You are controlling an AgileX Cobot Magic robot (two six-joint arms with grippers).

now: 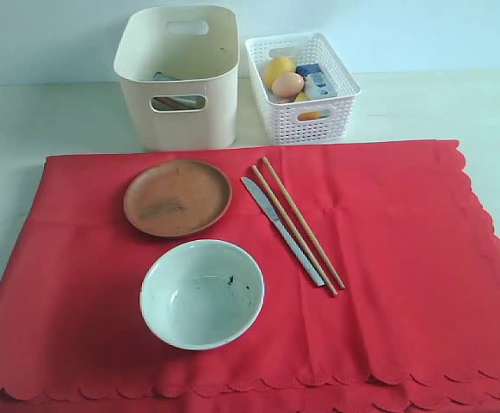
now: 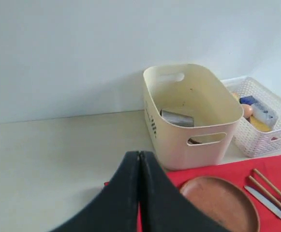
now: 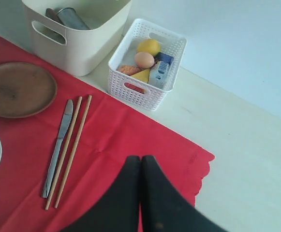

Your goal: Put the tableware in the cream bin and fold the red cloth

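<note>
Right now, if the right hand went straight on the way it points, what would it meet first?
Probably the red cloth just ahead of the right hand; passing above it, the white lattice basket. Depth is unclear.

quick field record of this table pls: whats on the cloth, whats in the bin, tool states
cloth: red cloth, spread flat, not folded
on cloth: brown plate; bowl; knife; chopsticks lying alongside the knife
bin: cream bin, behind the cloth's far edge; steel cup inside
basket: white basket, beside the bin; holds lemon and egg
left tool: shut, empty
right tool: shut, empty
</note>
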